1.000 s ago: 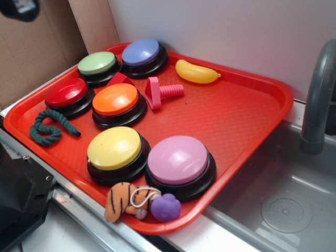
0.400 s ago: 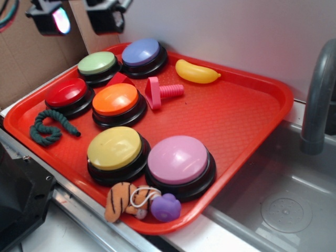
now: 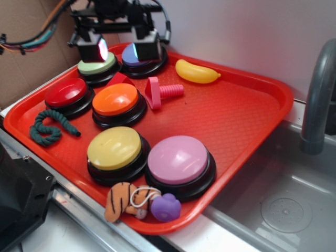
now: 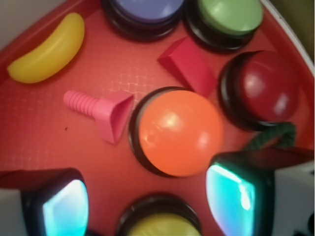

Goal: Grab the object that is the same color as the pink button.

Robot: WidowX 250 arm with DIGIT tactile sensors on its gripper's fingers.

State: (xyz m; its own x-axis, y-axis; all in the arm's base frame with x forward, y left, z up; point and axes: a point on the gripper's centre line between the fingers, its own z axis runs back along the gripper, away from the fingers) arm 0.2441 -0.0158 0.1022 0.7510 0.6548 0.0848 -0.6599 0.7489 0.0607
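Bolt [image 3: 164, 93] beside orange button [image 3: 116, 101]

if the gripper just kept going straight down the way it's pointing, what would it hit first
Most likely the orange button: the wrist view has it nearly centred between the open gripper's fingers. The pink bolt lies beside it, off that line. Depth is unclear.

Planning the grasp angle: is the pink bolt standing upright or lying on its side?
Lying on its side. The pink bolt rests on the red tray with its ribbed shaft horizontal, its flat head on edge beside the orange button.
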